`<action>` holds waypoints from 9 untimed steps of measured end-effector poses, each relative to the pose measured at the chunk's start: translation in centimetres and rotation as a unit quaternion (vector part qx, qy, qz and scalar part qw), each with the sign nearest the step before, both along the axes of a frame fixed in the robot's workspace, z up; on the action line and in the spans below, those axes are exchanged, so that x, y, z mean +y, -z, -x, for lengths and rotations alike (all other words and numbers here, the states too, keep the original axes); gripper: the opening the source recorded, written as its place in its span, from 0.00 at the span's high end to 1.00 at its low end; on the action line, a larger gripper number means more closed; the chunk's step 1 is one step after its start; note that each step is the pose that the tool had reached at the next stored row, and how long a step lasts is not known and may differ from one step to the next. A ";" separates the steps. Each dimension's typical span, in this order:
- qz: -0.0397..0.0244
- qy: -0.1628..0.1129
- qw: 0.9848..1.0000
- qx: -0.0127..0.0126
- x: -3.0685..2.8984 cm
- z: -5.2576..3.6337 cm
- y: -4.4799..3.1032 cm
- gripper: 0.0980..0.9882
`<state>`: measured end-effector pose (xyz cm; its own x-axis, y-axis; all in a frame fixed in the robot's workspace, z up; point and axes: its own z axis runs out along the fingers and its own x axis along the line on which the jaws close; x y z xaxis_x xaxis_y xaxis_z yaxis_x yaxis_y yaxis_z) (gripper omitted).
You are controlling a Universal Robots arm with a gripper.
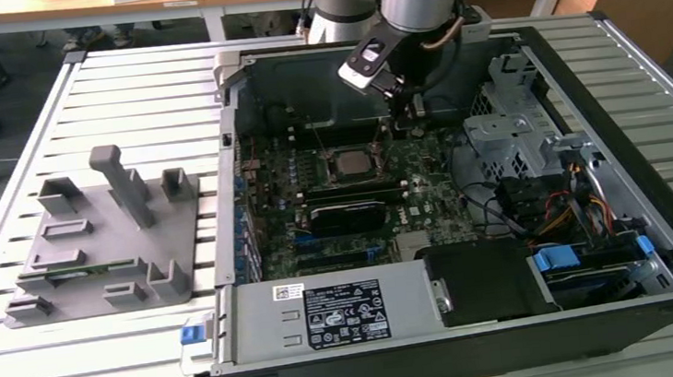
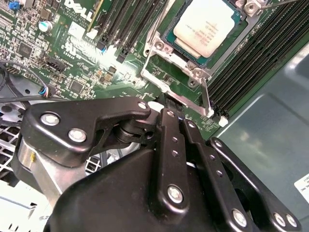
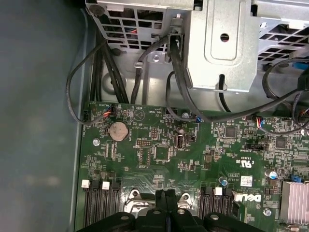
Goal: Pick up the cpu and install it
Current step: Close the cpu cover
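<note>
Judged from the layout, work is at the seating/locking stage. In the exterior view the grey fixture sits at 9 o'clock on the tabletop, well apart from the cpu. The cpu lies flat in its socket approx mid-motherboard, inside the PC case. In the second wrist view the cpu looks square within the socket frame.

To do this well, IMO: no sideways shove on the chip, load only via frame or lever, slow straight moves, and stay off the memory slots flanking the socket.

The end effector hangs at approx 1 o'clock from the cpu, near the board's back edge. In the first wrist view its fingers are closed against each other, w/ nothing seen between them. In the second wrist view the tip is just beside the thin metal lever; touching or not, can't tell. The drive cage stands at 4 o'clock from it, so keep the wrist clear there.
</note>
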<state>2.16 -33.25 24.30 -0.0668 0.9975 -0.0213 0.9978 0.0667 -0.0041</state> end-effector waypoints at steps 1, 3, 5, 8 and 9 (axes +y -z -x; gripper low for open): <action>0.000 0.000 1.000 0.000 0.00 0.05 0.00 0.99; 0.000 0.000 1.000 0.000 0.00 0.16 0.00 0.99; 0.000 0.000 1.000 0.000 0.00 0.28 0.01 0.99; 0.000 0.000 1.000 0.000 0.00 0.44 0.01 0.99; 0.000 0.000 1.000 0.000 0.00 0.50 0.02 0.99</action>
<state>1.66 -33.25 24.29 -0.0667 0.9975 -0.0213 0.9978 0.0667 -0.0042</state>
